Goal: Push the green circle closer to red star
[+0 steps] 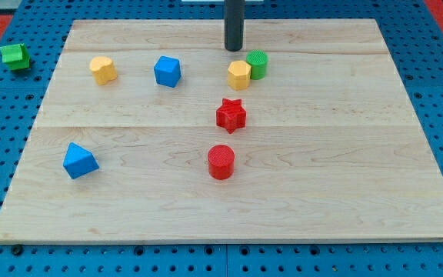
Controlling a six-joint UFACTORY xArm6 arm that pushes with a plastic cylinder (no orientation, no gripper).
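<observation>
Green circle (257,64) sits just right of and a bit below my tip (233,49), touching a yellow block (239,75). Red star (231,115) lies lower down the table (360,192), so I should push from above; my tool, a bare rod, holds nothing.

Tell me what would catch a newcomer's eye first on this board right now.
Probably the dark rod at the view's top centre, my tip resting just above the yellow block, with the green circle touching that block's right side. Next, the red star sits below that pair, and a red cylinder lies further down. A green block lies off the board at the view's top left.
</observation>
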